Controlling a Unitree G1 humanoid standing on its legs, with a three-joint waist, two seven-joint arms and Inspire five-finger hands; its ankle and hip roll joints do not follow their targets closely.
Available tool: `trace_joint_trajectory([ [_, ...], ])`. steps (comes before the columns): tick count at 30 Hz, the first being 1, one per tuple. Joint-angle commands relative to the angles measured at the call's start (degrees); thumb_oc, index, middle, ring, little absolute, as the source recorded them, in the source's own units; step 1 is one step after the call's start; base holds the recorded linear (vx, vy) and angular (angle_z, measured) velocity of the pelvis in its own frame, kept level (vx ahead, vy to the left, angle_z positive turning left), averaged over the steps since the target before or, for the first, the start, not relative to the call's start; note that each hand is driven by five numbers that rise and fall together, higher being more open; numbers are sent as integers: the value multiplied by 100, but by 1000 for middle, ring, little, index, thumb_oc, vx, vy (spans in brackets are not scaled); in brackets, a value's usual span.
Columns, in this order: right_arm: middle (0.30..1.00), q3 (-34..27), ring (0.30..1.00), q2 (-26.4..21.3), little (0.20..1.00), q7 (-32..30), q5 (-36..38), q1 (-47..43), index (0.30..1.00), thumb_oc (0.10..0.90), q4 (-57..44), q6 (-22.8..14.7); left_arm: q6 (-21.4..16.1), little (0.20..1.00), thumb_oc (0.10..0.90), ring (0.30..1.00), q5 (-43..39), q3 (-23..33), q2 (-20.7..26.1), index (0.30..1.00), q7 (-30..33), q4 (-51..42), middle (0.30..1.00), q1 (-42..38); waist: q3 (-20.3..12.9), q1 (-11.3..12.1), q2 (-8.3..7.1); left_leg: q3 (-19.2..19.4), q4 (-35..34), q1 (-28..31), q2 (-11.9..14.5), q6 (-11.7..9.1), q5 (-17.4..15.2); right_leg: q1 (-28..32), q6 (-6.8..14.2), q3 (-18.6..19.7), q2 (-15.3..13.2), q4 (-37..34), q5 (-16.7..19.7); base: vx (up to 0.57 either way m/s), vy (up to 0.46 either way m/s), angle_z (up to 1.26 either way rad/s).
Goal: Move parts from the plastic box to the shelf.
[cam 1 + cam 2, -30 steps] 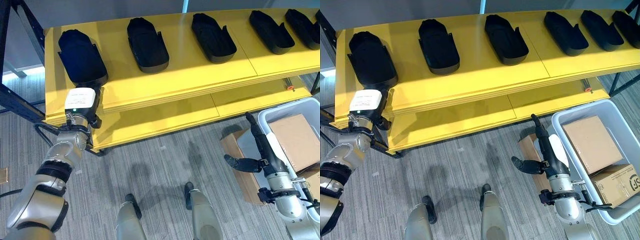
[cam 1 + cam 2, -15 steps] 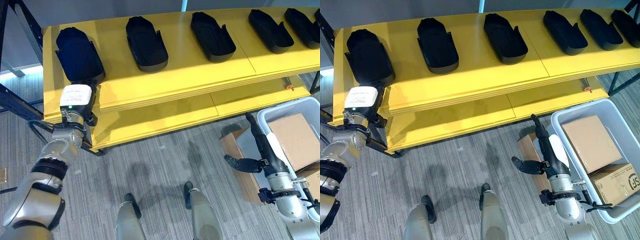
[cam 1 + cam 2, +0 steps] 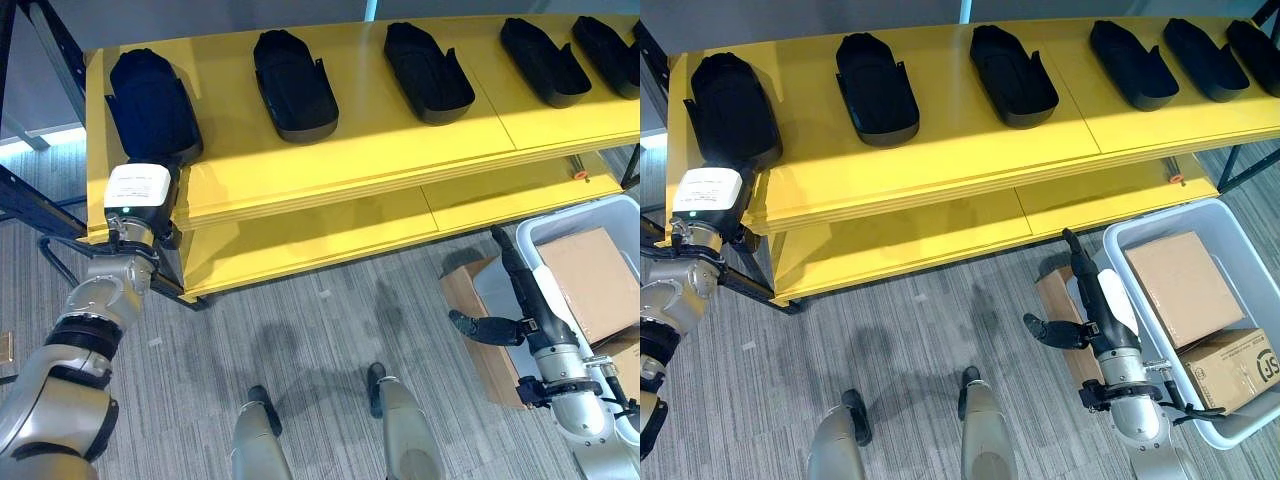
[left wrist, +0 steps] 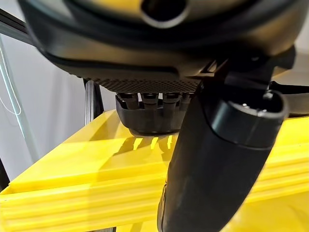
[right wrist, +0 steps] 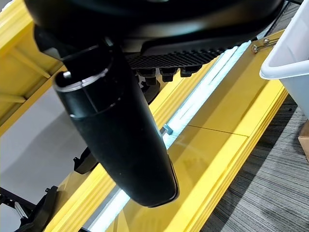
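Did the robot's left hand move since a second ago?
Yes. The left hand slid toward the robot's left along the yellow shelf edge, nearer its left corner; the leftmost black part moved left with it.

Six black parts (image 3: 295,70) lie in a row on the yellow shelf (image 3: 350,150).

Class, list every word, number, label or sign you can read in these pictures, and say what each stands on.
Dark printed mark on the lower cardboard box in the plastic box: cut by the view's edge, too small to read.
No print visible on the shelf, the black parts or the upper cardboard box.
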Motion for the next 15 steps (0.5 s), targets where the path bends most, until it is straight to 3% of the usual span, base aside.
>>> trace_joint_trajectory([
  [1, 1000, -634, 1000, -201, 1000, -290, 214, -49, 1000, 900, -623, -515, 36, 1000, 900, 1000, 86, 181, 671, 1000, 322, -260, 1000, -584, -437, -4, 54, -39, -109, -11, 42, 153, 37, 337, -35, -122, -81, -249, 5, 0, 0, 0],
  [15, 1000, -666, 1000, -201, 1000, -263, 186, -43, 1000, 900, -615, -502, 28, 1000, 900, 1000, 94, 186, 901, 1000, 277, -253, 1000, -595, -412, 11, 70, -43, -50, -44, 30, 168, 16, 312, -33, -102, -93, -225, 14, 0, 0, 0],
])
